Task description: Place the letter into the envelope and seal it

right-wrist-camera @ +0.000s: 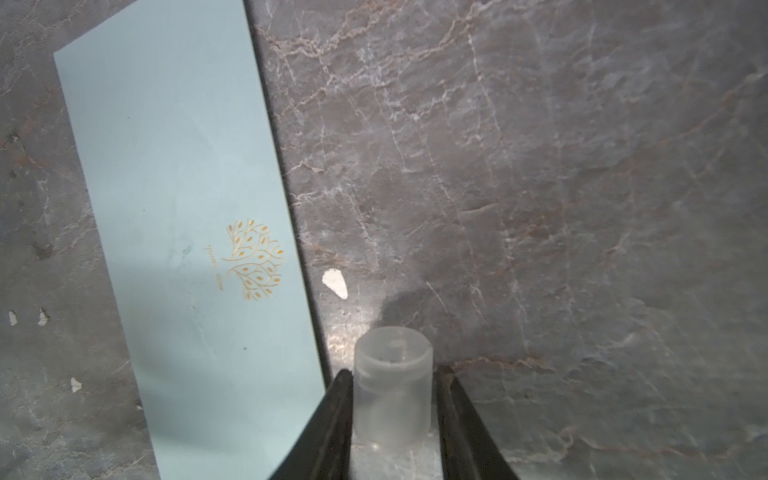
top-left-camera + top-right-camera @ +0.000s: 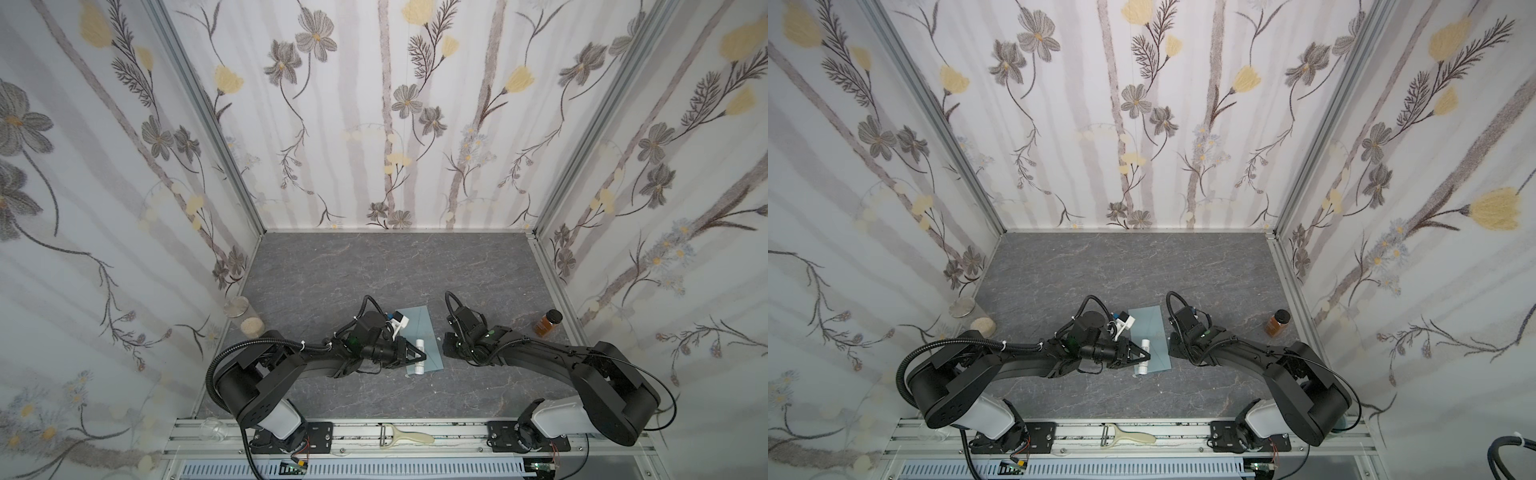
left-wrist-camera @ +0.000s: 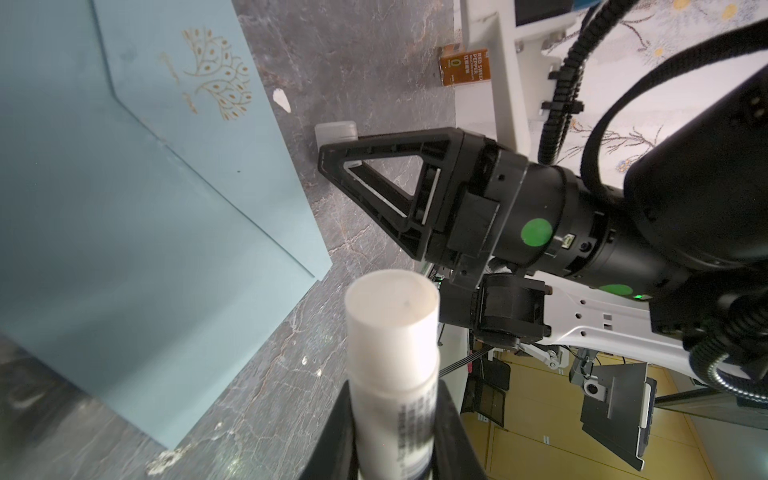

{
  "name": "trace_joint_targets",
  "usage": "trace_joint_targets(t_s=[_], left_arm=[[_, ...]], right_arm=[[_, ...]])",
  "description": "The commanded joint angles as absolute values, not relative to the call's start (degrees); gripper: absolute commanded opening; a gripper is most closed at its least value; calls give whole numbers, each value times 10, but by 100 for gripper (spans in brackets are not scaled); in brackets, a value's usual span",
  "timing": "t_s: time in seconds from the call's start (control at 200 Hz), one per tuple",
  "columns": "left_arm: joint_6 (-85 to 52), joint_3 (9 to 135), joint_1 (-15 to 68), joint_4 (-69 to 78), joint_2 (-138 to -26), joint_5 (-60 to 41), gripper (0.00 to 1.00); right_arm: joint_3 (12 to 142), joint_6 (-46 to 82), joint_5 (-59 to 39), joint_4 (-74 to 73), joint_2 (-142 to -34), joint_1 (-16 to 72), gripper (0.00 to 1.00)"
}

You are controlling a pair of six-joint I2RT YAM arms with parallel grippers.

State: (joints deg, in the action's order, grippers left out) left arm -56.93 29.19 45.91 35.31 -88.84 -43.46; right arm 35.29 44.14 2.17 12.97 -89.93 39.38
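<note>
The envelope [image 2: 420, 328] lies flat on the grey table [image 2: 374, 266], flap side up, one short edge towards the back wall, between the two grippers. In the left wrist view the flap's slanted edges lie flat against the body.

The left gripper [image 2: 420, 357] hangs over the envelope's near left corner, clamped on a white glue stick [image 3: 395, 340]. The stick is held level above the envelope, along the left long edge.

Just off the right long edge, a translucent cap [image 1: 392, 374] is held above the table. The right gripper [image 1: 392, 395] has a jaw close on each side of it.

Bare table runs from the far edge to the back wall. Well apart are an amber jar [image 2: 547, 322] by the right wall and two jars [image 2: 245, 318] by the left.
</note>
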Motion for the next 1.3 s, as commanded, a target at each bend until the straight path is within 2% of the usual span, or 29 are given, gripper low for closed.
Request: trace_joint_targets(t_s=[0.0,0.29,0.72,1.299], left_arm=[[-561,298,458,371,-885,-433,0],[-557,301,458,371,-885,-433,0],[-555,292,457,370,-878,-434,0],[-553,280,456,370,-869,-434,0]], right_arm=[[363,447,46,132,-904,395,37],[395,435,67,152,-928,395,40],[419,426,75,173,-945,395,31],[428,423,70,175,-964,395,33]])
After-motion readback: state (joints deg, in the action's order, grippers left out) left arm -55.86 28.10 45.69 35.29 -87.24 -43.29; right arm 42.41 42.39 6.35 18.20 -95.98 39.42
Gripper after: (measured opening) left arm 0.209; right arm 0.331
